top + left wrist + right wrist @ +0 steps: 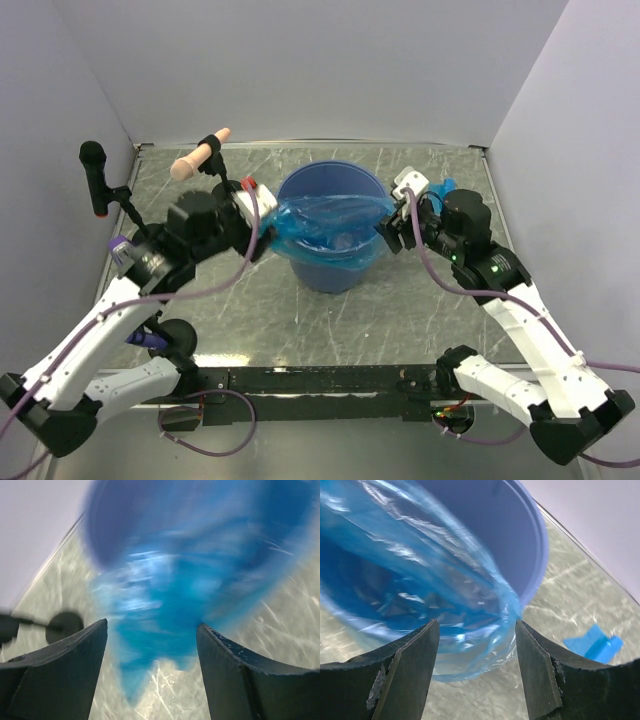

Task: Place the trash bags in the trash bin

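The trash bin (335, 180), a round blue bucket, stands mid-table. A translucent blue trash bag (330, 228) is stretched over its near rim and hangs into it. My left gripper (266, 236) is at the bag's left corner; in the left wrist view it (152, 630) is open, with the blurred blue film (160, 625) between its fingers. My right gripper (390, 232) is at the bag's right edge; in the right wrist view it (476, 625) is open around the film (445, 630), beside the bin's rim (540, 555). A small blue packet (446, 187) lies on the table at the right and also shows in the right wrist view (596, 644).
A black microphone-like stand (95, 175) is at the far left. A peach-handled tool (200, 157) lies at the back left. White walls close in the table on three sides. The arms' base rail (320, 380) runs along the near edge.
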Available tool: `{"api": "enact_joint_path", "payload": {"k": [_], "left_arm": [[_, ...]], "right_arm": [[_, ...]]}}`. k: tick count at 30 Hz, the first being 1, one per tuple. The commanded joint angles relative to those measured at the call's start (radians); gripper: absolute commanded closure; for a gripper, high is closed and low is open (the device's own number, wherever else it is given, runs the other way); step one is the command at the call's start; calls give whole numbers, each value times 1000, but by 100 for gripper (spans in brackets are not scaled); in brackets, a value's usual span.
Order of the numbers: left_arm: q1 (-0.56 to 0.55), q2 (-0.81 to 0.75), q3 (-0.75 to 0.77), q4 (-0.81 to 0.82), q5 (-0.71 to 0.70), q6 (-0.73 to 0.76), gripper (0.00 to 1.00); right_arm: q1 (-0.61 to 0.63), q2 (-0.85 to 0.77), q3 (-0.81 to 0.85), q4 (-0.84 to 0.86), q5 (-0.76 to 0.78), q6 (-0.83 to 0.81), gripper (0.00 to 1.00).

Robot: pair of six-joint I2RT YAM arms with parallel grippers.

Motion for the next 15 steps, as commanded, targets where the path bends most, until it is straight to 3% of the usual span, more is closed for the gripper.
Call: {"api": "enact_joint_path", "payload": {"k": [1, 5, 12, 15], "left_arm": [[151, 47, 104, 51, 108, -191, 25], [179, 56, 93, 84, 192, -210, 28], [185, 80, 99, 35, 435, -227, 34], [184, 88, 90, 32, 470, -244, 40]], "right_arm": [[-44, -1, 40, 43, 33, 31, 31], [-91, 47, 58, 31, -16, 29, 36], [-148, 117, 109, -3, -131, 54, 59], [-156, 128, 115, 0, -169, 45, 66]]}}
